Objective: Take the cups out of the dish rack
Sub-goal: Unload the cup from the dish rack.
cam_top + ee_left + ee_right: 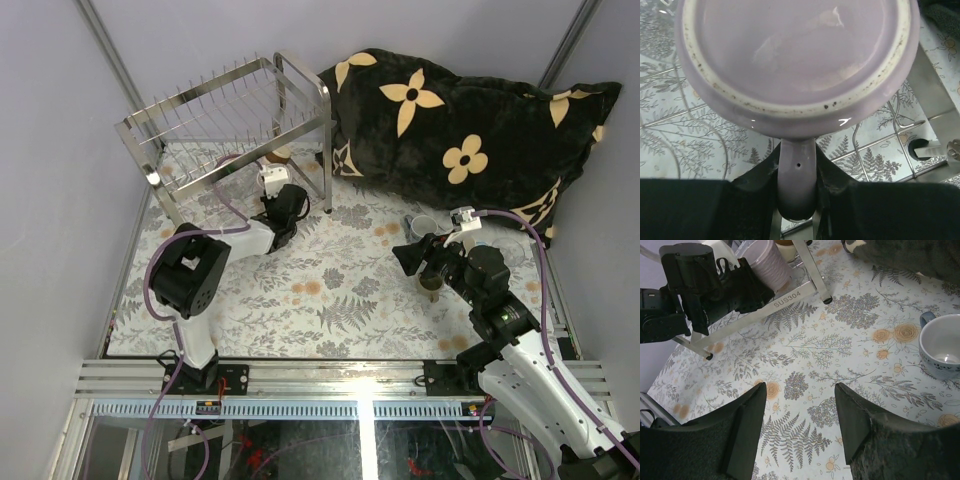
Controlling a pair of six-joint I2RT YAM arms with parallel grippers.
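Cups noted at three spots, read from the left. Dish rack (782,301) stands at the far left corner of the table, on a fern-and-flower tablecloth (330,300).

Left arm reaches in under the rack's tines. Left gripper (797,180) is clamped on the handle of the lilac mug (795,60). Handle sits squarely between the two fingers (762,175). Mug's unglazed foot ring and base face the wrist camera. Thin rack wires and the tablecloth show behind it. From the right wrist view, this mug sits low in the rack, just behind the bar stamped SUS304, near the rack's right front leg.

A tan cup (280,155) shows just beyond the lilac mug, inside the rack's right end. Only its top is visible.

Black pillow (470,130) with cream flowers lies along the far edge, right of the rack.

Light blue mug (940,352) stands upright on the tablecloth, out of the rack. It is just in front of the pillow, cream inside, handle to the left.

Right gripper (800,430) hovers over bare tablecloth near the blue mug. Its fingers (747,425) are apart with nothing between them, touching nothing.

Small brownish cup (430,287) stands on the tablecloth beside the right arm's wrist, partly hidden by it. Cannot tell more about it.
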